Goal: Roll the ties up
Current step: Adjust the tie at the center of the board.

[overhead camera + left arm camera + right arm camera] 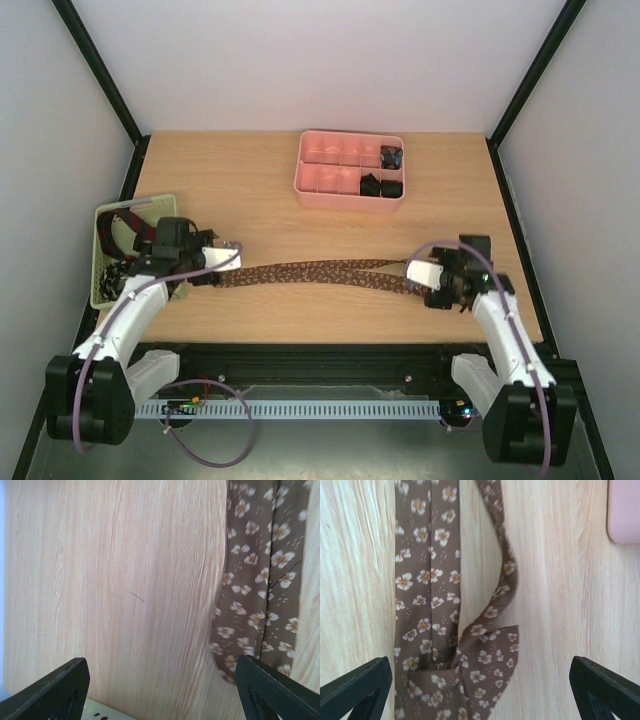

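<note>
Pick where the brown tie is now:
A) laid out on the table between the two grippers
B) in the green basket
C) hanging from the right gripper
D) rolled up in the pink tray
A: the tie lies stretched out on the table, one end by the left gripper and the other by the right gripper, both open.

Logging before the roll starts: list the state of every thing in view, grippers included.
Brown tie, flat on the table, doubled over, unrolled.
Left gripper, open, holding nothing, at the tie's left end.
Right gripper, open, holding nothing, over the tie's folded end.
Tray, coiled ties in its right-hand compartments.
Basket, holds loose ties.
</note>
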